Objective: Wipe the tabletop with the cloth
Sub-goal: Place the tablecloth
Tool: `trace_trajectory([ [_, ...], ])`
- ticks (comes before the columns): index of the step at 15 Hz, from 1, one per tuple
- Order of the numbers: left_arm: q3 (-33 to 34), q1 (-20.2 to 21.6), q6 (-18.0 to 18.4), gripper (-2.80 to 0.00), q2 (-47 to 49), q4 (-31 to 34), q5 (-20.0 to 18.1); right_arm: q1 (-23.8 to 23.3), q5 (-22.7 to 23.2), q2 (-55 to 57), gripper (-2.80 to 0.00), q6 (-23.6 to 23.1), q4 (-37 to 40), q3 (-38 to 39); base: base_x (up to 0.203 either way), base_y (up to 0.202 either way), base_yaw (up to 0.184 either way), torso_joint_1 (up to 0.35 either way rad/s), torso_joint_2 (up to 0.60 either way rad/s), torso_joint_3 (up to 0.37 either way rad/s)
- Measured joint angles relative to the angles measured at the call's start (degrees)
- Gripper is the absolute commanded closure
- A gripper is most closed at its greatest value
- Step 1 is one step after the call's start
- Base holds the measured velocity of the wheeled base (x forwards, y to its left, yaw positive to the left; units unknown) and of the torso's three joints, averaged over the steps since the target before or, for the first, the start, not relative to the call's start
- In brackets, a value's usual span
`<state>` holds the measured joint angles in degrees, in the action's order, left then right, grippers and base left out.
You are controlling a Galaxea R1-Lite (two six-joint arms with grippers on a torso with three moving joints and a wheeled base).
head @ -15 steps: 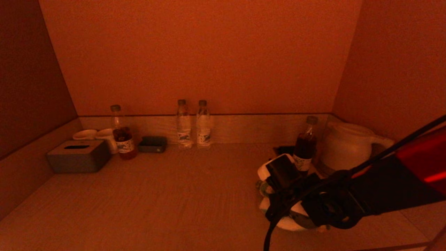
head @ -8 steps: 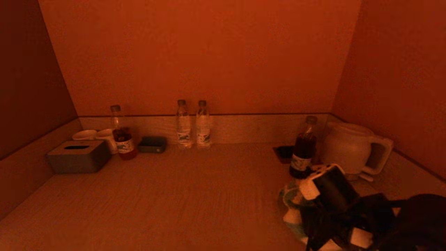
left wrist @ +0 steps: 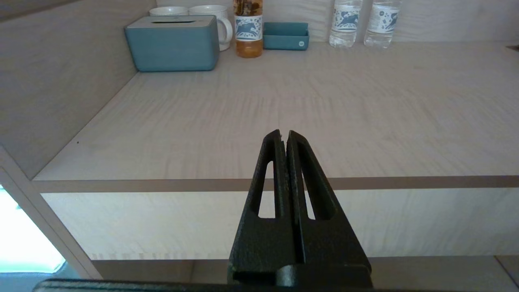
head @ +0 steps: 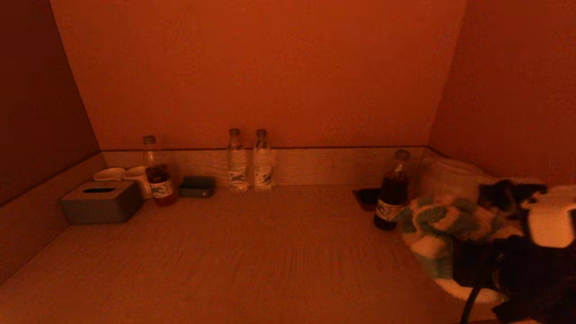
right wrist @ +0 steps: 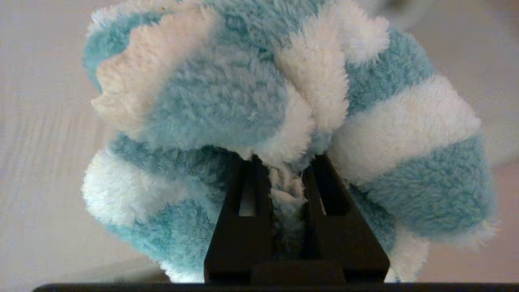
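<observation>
My right gripper is shut on a fluffy cloth striped light blue and white; the cloth bunches round its fingers and hides their tips. In the head view the cloth is at the table's right side, lifted in front of the kettle, with the right gripper partly in front of it. The pale wood tabletop lies open to its left. My left gripper is shut and empty, parked in front of the table's front edge, out of the head view.
Along the back stand a teal tissue box, two white cups, a tea bottle, a small dark tray and two water bottles. At the right are another tea bottle and a white kettle.
My right gripper has swept with the cloth from the table's middle right towards the right and the kettle, and the cloth now sits higher and closer to the right wall. The left arm is still.
</observation>
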<state>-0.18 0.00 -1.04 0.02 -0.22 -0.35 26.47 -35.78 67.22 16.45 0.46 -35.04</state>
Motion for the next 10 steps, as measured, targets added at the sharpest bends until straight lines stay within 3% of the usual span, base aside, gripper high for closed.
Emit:
trace_trajectory([
  [2, 0.0, 0.0, 0.0, 0.0, 0.0, 0.0, 0.0, -3.0, -0.9, -4.5, 0.0, -2.8, -0.2, -0.3, 0.0, 0.0, 0.0, 0.0, 0.0, 0.0],
  [10, -0.1, -0.1, 0.0, 0.0, 0.0, 0.0, 0.0, -5.5, -1.1, -17.0, 0.0, -10.7, -0.2, -1.0, 0.0, 0.0, 0.0, 0.0, 0.0, 0.0],
])
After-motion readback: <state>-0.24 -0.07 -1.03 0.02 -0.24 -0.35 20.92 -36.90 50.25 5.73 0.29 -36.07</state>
